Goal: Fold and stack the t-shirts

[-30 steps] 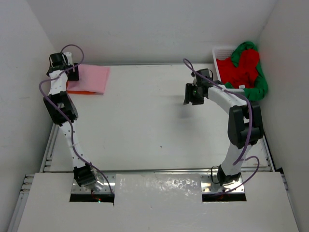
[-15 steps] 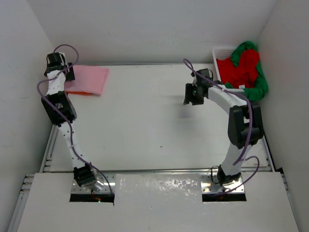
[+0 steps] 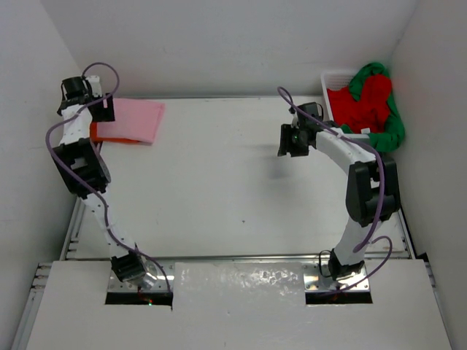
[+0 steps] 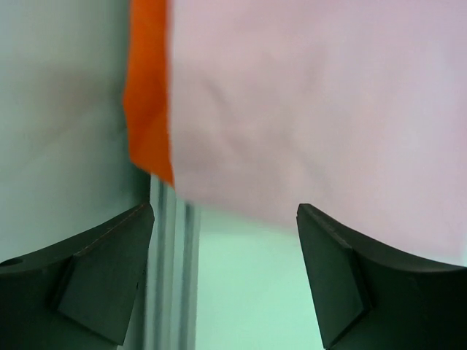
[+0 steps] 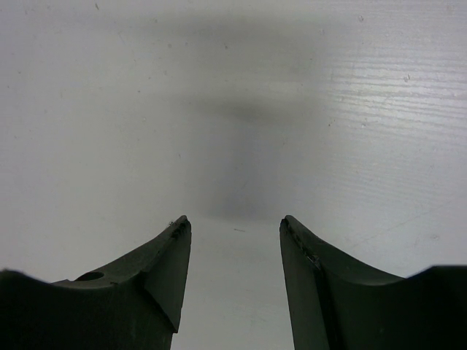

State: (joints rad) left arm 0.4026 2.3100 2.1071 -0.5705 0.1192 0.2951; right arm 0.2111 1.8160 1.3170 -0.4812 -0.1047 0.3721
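I'm noting right gripper (image 3: 292, 144) spread, empty (nearer arm); crumpled red cloth t-shirt (image 3: 363, 103) lying at its two o'clock.

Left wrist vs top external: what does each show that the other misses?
Only left wrist: the left claw close up, open and empty, just short of the stack's near edge. Only top external: the right claw over the bare table, plus the red shirt and green shirt heaped in the white basket at the far right. Both: the folded pink shirt lying on the orange shirt, which peeks out at one side.
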